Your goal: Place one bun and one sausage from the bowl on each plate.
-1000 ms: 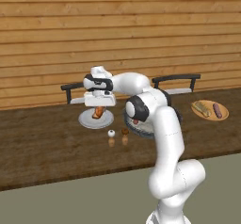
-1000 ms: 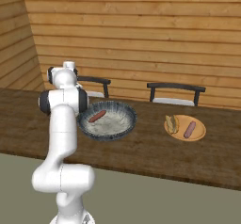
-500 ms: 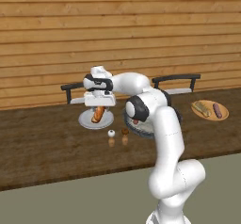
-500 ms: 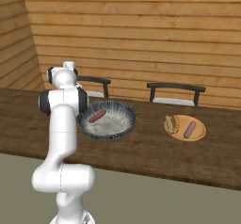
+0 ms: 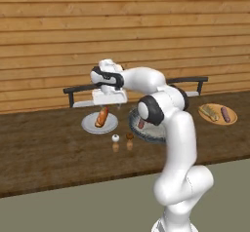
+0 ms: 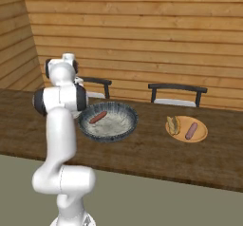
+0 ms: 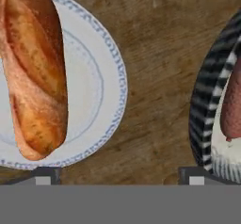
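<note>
arm folded back over the table's left part, gripper (image 5: 110,101) jaws spread wide (nothing between them) above the grey plate (image 5: 110,126), bun (image 5: 102,117) lying on it, bowl (image 6: 108,121) just beside, one sausage (image 6: 98,117) inside

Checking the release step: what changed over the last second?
The tool opened and let go of the bun, which now lies on the grey plate; the arm then rose and moved a little to the right. Unchanged: one sausage in the bowl, and the orange plate with its bun and sausage.
</note>
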You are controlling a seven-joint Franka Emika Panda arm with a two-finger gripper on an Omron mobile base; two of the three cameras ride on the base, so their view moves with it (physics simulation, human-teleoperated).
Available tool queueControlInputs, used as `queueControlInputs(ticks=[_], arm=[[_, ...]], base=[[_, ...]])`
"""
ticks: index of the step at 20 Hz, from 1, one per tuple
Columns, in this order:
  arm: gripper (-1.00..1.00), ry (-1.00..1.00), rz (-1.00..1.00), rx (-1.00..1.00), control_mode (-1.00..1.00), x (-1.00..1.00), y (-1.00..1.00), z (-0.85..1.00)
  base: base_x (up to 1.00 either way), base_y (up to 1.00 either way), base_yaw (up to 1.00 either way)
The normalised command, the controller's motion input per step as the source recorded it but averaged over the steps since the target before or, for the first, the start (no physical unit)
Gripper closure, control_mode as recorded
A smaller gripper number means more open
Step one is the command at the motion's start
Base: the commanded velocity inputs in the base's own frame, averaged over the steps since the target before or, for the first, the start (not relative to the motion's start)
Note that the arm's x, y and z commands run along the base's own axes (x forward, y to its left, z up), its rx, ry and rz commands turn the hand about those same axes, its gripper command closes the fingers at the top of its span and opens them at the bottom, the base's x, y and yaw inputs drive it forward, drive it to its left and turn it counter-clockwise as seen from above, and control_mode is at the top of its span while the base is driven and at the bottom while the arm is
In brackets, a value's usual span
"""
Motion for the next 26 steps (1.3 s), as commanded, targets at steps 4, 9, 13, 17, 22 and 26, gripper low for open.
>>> queueControlInputs(ticks=[4,9,13,17,22,26], arm=[[-1.00,-0.06,0.00,0.08,-1.00,-0.80,-1.00,0.05],[-1.00,-0.17,0.01,0.17,-1.00,-0.28,-0.98,0.00],[-1.00,-0.17,0.06,0.17,-1.00,0.00,-0.79,-0.07],[-1.00,-0.17,0.03,0.11,-1.00,0.02,-0.26,-0.17],[-1.00,-0.01,0.00,0.08,-1.00,0.04,-0.01,-0.26],[-1.00,0.00,0.00,0.10,-1.00,0.00,-0.04,-0.21]], base=[[0.00,0.00,0.00],[0.00,0.00,0.00],[0.00,0.00,0.00],[0.00,0.00,0.00],[0.00,0.00,0.00],[0.00,0.00,0.00]])
